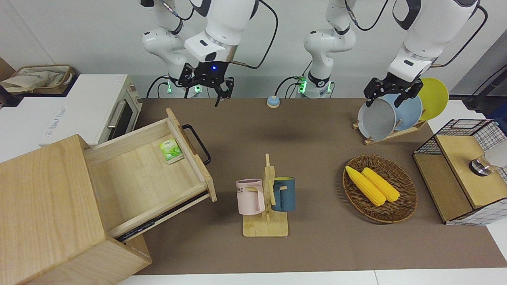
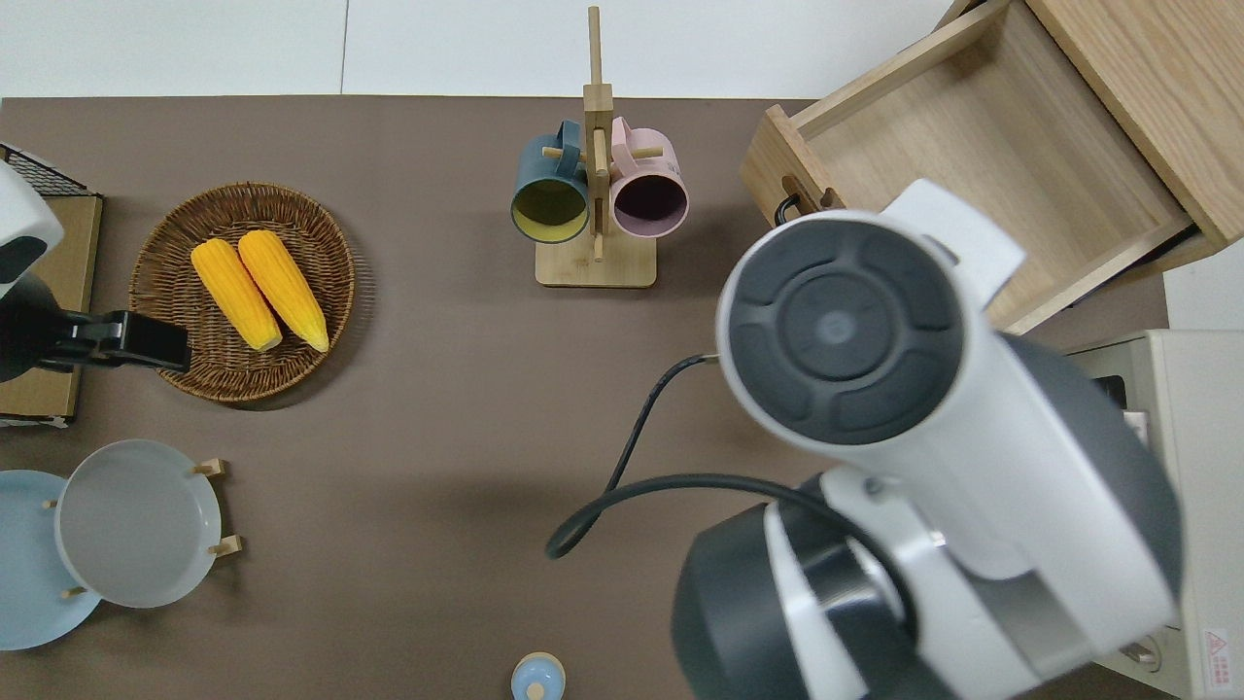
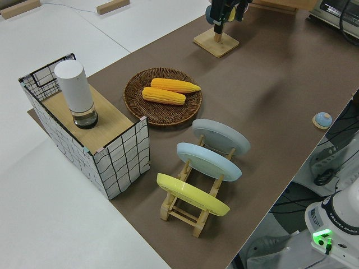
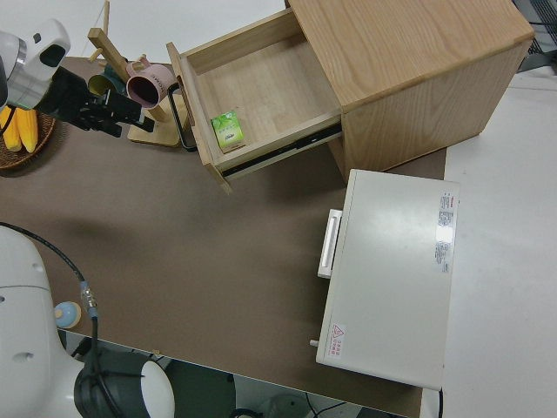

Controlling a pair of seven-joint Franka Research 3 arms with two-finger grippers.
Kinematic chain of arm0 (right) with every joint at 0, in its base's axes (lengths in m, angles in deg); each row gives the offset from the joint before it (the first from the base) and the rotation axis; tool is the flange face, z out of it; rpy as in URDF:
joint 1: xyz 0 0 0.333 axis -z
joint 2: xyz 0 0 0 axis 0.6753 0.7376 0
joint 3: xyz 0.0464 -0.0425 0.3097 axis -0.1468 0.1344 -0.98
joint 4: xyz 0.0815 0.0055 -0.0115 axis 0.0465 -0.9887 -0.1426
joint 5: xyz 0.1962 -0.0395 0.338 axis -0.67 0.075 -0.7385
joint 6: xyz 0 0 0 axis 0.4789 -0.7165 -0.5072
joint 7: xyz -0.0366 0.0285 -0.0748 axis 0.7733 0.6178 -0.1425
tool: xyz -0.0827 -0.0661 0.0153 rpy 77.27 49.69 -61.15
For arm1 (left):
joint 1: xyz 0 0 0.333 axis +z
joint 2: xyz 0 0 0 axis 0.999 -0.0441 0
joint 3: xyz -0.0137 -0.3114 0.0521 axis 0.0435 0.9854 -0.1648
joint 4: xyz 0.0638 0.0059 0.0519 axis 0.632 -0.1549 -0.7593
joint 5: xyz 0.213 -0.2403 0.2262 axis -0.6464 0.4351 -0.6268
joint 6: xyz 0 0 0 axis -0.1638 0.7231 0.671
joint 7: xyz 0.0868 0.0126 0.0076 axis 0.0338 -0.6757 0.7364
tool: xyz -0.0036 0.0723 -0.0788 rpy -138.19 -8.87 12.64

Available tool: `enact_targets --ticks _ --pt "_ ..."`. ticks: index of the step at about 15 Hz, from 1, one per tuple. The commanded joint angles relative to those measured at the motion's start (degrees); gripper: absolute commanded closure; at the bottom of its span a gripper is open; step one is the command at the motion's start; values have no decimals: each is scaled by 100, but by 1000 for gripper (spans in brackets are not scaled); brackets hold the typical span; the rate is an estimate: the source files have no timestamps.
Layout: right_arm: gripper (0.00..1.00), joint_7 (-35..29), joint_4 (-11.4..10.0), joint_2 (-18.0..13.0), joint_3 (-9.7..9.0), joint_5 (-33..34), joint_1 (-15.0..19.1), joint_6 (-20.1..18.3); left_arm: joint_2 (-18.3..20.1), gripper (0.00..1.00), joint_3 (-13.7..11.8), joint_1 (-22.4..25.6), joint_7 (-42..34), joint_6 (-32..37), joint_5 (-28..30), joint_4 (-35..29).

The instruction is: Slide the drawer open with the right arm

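Observation:
The drawer of the big pale wooden box stands pulled far out, its black loop handle toward the middle of the table. A green packet lies inside, beside the drawer's front panel. The drawer also shows in the overhead view and the right side view. My right gripper, with its blue light, hangs high near the robots' edge of the table, open and empty, well apart from the handle. In the overhead view its own arm hides it. My left gripper is parked, open.
A white toaster oven stands beside the box, nearer to the robots. A mug stand, a basket of corn, a plate rack, a mesh cabinet and a small blue bell are on the brown mat.

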Motion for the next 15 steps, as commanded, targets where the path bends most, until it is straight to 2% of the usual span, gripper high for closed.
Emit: enact_targets --ticks 1,2,4,6,8,9,12,15 --pt "11 53 -147 -253 -123 -699 765 346 -65 7 37 22 -55 113 -98 149" --pt "11 97 -147 -289 -141 -901 941 372 -65 7 37 22 -55 113 -98 149" --pt "11 273 -147 -342 -342 -1122 1327 381 -65 7 37 22 -55 113 -98 149" --pt "11 326 -147 -342 -701 -1158 1801 399 -65 7 37 22 -55 113 -98 149" --pt "11 588 -191 -420 -1124 -1376 2390 626 -65 7 37 22 -55 113 -98 149" --pt "11 729 -235 -438 -1186 -1621 2636 714 -65 7 37 22 -55 113 -98 149" --pt "11 1317 -323 -465 -1187 -2080 3033 856 -65 7 37 22 -55 113 -98 149" --pt "11 1495 -446 -456 -1178 -2239 3165 987 -65 7 37 22 -55 113 -98 149"
